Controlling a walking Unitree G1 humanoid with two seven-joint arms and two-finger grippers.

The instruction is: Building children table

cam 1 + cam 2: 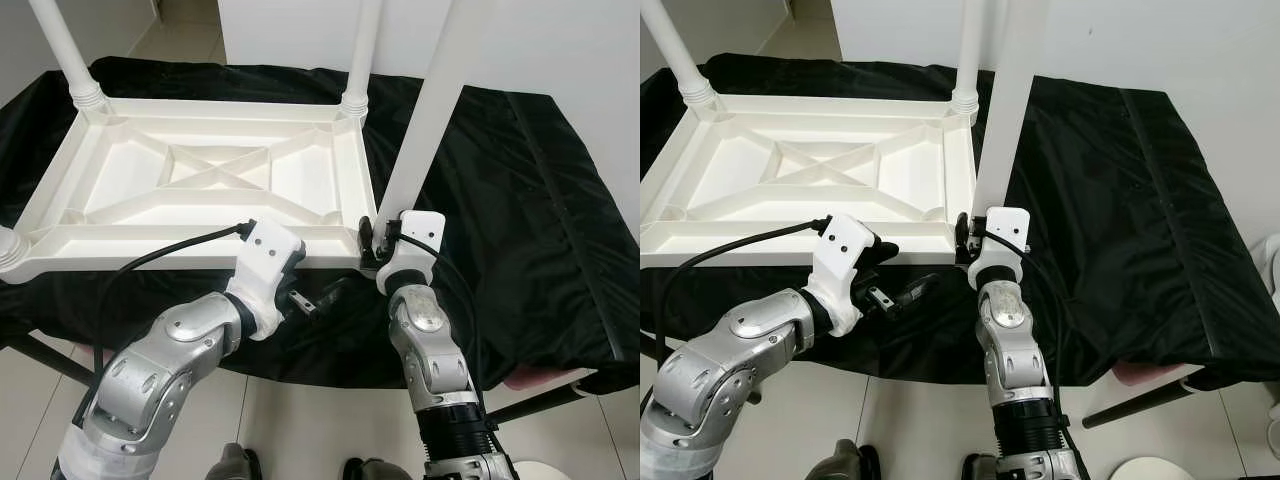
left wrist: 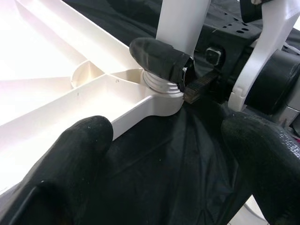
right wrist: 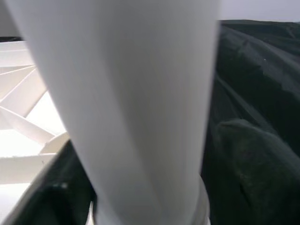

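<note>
Lying upside-down, white ribbed table (image 1: 200, 190); right gripper (image 1: 372, 243) jaws open around leg (image 1: 425, 120), left gripper (image 1: 318, 303) jaws wide.

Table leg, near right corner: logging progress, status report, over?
Right gripper open around table leg at its socket. Left gripper open beside tabletop. Nothing blocking.

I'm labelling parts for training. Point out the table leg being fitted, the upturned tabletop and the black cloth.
table leg (image 1: 425, 120), left eye view, mid-shaft.
upturned tabletop (image 1: 215, 180), left eye view, ribbed underside.
black cloth (image 1: 520, 200), left eye view, bare stretch.
</note>
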